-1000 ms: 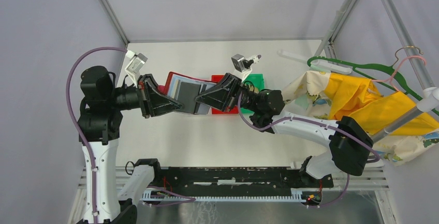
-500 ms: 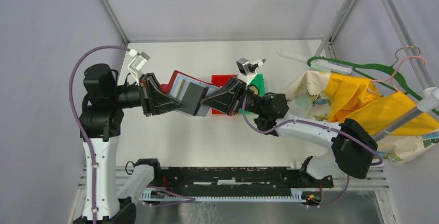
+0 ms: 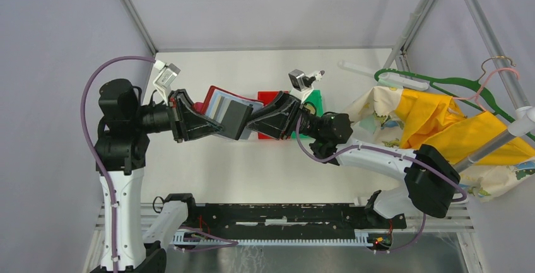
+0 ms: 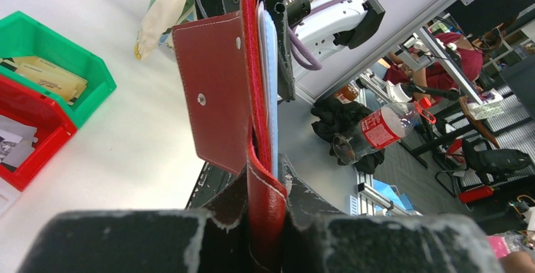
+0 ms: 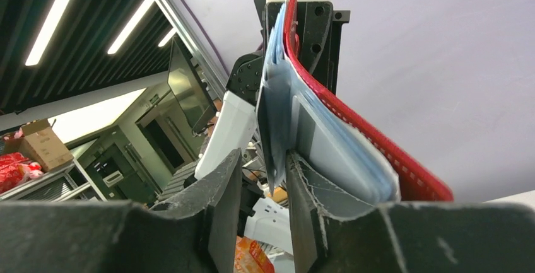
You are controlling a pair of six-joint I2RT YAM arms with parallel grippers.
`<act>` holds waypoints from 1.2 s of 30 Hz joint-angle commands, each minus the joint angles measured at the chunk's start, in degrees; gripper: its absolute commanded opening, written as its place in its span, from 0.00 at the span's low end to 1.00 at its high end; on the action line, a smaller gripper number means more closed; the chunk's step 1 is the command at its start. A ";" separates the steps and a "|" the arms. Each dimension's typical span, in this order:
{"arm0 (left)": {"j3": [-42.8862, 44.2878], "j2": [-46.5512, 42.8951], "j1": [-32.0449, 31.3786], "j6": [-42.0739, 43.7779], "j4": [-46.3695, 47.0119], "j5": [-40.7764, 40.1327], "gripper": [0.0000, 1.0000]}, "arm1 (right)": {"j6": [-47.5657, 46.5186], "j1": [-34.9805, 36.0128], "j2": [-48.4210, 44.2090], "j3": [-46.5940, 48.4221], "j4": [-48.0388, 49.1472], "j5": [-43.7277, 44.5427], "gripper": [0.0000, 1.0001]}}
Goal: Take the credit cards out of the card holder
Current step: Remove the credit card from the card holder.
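The red card holder (image 3: 211, 96) hangs open in the air between my two grippers, its pale blue-grey leaves (image 3: 222, 104) fanned out. My left gripper (image 3: 218, 128) is shut on its red cover; the left wrist view shows the fold (image 4: 265, 203) pinched between the jaws and the snap flap (image 4: 211, 96) above. My right gripper (image 3: 252, 123) is open, and in the right wrist view (image 5: 264, 159) a thin blue-grey leaf (image 5: 272, 115) stands between the fingers, against the right one. A dark grey sheet (image 3: 235, 120) sticks out; I cannot tell whether it is a card. Tan cards (image 4: 47, 76) lie in the green bin.
A red bin (image 3: 271, 98) and a green bin (image 3: 314, 101) stand on the white table behind the grippers; they also show in the left wrist view, red bin (image 4: 35, 135) and green bin (image 4: 76, 65). Yellow cloth (image 3: 435, 118) and a green hanger (image 3: 441, 87) lie at the right.
My right gripper has drawn back a little to the right and down. The left gripper has stayed in place with the card holder. In the last half second the right gripper was opening.
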 commanded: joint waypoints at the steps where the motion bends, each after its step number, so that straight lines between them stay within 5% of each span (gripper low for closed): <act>1: 1.72 -1.04 0.22 2.08 1.96 -0.47 0.02 | -0.78 0.90 0.13 4.65 1.49 -1.05 0.37; 6: 2.03 -0.98 0.22 2.09 1.95 -0.79 0.02 | -1.17 1.06 0.83 6.15 -0.53 -0.97 0.28; 13: 1.82 -0.58 0.29 2.30 2.05 -2.26 0.02 | -1.90 0.10 -0.73 3.76 -1.86 -3.12 0.00; 28: 1.87 1.67 0.22 5.24 1.54 -7.49 0.02 | -2.47 -12.92 -8.57 -6.26 -8.63 -11.26 0.00; 36: 3.58 5.35 0.26 20.06 -9.68 -12.91 0.02 | -2.58 -22.03 -12.94 -10.19 -14.93 -15.45 0.00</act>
